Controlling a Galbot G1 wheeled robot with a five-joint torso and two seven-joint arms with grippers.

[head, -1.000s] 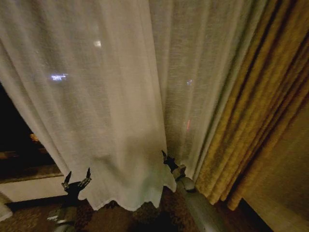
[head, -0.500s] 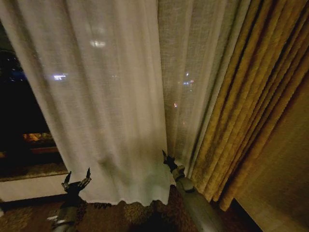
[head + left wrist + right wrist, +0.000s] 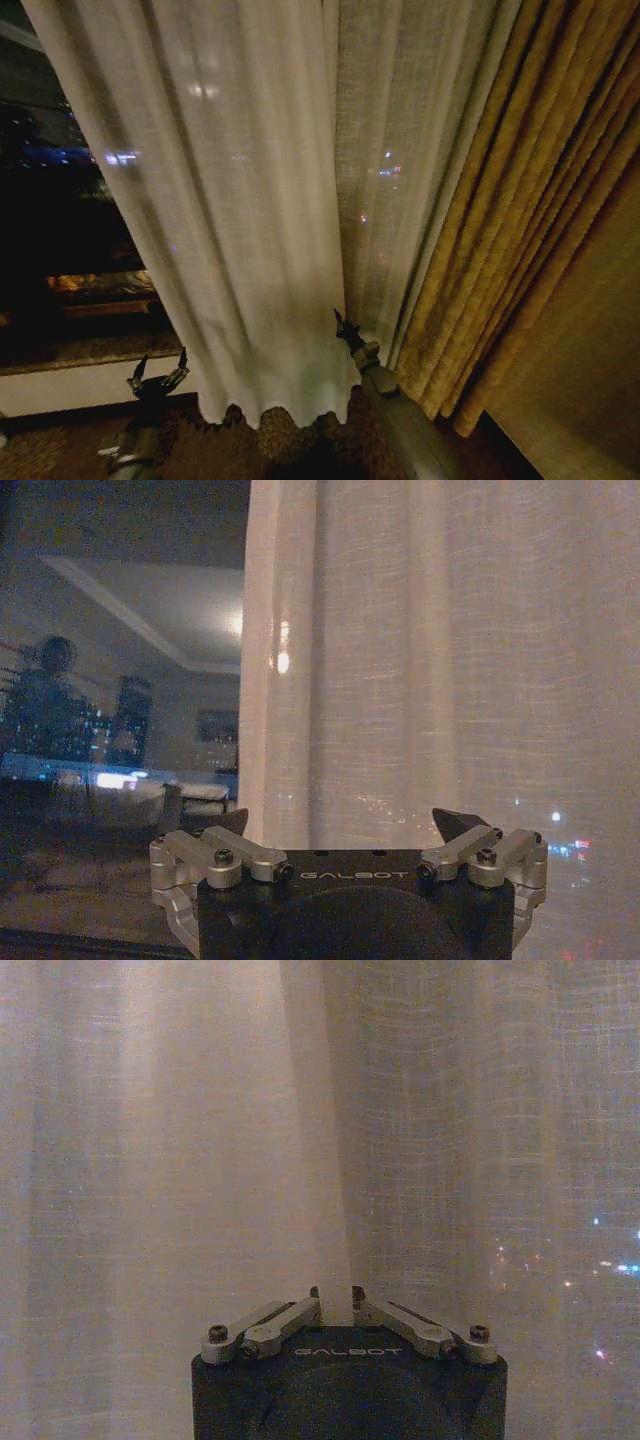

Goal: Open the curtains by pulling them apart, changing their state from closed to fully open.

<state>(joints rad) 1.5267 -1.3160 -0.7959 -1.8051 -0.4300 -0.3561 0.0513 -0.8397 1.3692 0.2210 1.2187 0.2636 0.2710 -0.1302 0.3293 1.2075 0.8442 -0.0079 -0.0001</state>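
Your right gripper (image 3: 336,1300) was clamped on the inner edge of the left curtain (image 3: 230,200), low at the seam where it met the right curtain (image 3: 400,150). Your left gripper (image 3: 158,372) hung apart, beside that panel's outer edge. Parting had already bared the window at the left; you needed to let go next.

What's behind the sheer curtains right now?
Through the curtains faint city lights glow from a dark window, bare at the left. The thin weave blurs everything else, and the yellow drapes hide whatever is behind them.
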